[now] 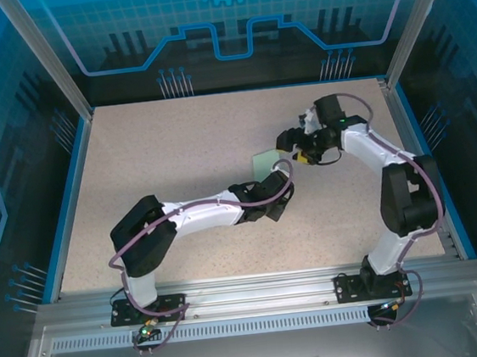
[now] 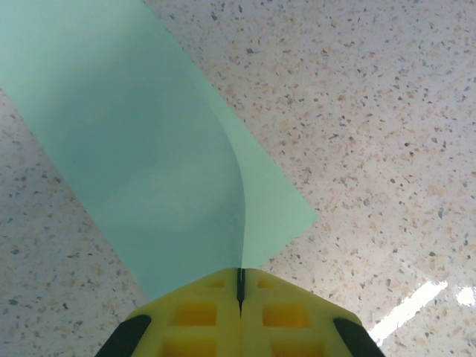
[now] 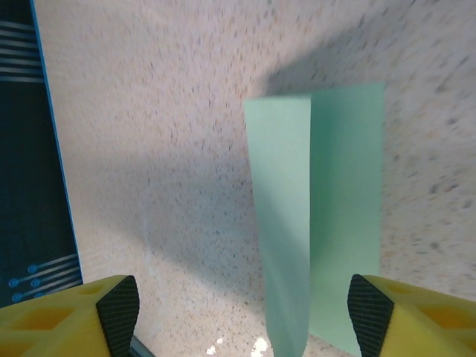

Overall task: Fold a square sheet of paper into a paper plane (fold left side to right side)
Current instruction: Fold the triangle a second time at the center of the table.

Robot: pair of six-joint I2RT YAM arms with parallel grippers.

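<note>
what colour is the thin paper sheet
The thin paper sheet is plain pale mint green; left wrist view shows it best.

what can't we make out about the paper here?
- Top view: square sheet of paper partly under left arm and right arm; fold unreadable.
- Left wrist view: sheet's far end cut off by top edge; left pincer covers the pinched edge.
- Right wrist view: motion blur; sheet's near end runs off the bottom.

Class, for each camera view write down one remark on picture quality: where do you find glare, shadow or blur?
Left wrist view: sharp focus, with a bright streak of glare on the table at lower right, and the sheet of paper unevenly lit. Right wrist view: the table's speckles are smeared by blur, and a broad soft shadow lies across it. Top external view: evenly lit and sharp.
</note>
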